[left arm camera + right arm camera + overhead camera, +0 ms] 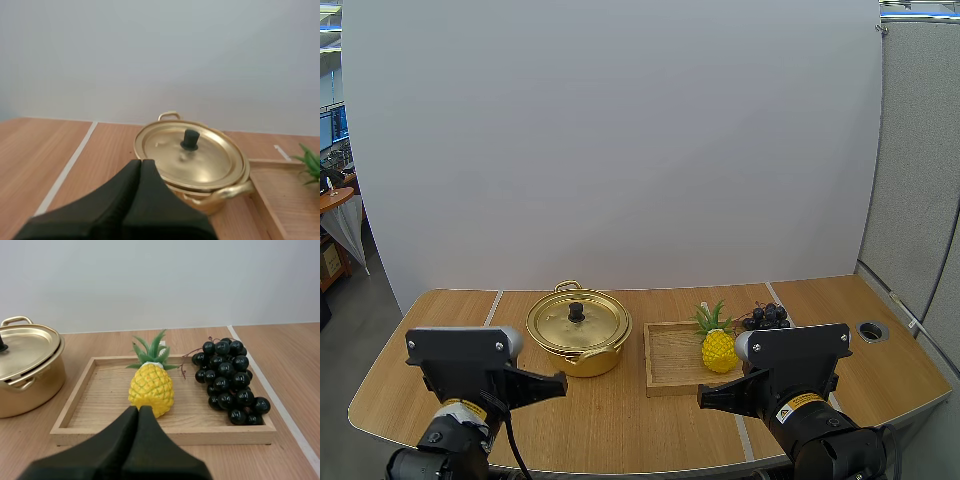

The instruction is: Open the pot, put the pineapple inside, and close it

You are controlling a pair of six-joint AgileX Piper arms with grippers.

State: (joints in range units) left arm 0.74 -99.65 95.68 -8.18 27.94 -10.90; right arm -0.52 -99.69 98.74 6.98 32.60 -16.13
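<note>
Pineapple (151, 387): sitting about mid-way in the wooden tray (90, 385), crown toward 12 o'clock; upright or lying, hard to call. Probably a light, stiff toy with bumpy skin, so decent grip. Best pinched across the yellow belly, not the thin leaves, which would likely bend or slip out.
Grapes (230, 380): same tray, at 2 o'clock from the pineapple, close but apart. Not part of the job, just something not to bump.
Pot (578, 345): on the counter (620, 420), at 10 o'clock from the pineapple, just beside the tray's left edge. Thin gold metal, likely light and slick, so could skate if nudged.
Lid (200, 160): on and seated. Shiny and slippery by the look.
Knob (190, 139): black, dead centre of the lid, the only sane place to grab.
Left tool (141, 162): closed flat, fingers together as one wedge, holding nothing and touching nothing. Short of the pot, knob ahead at roughly 1 o'clock.
Right tool (138, 409): also closed up and empty, hanging short of the tray's near edge, pineapple dead ahead at 12 o'clock.
Stage: nothing started yet, lid comes first. Would need each tool opened up before any grab.
</note>
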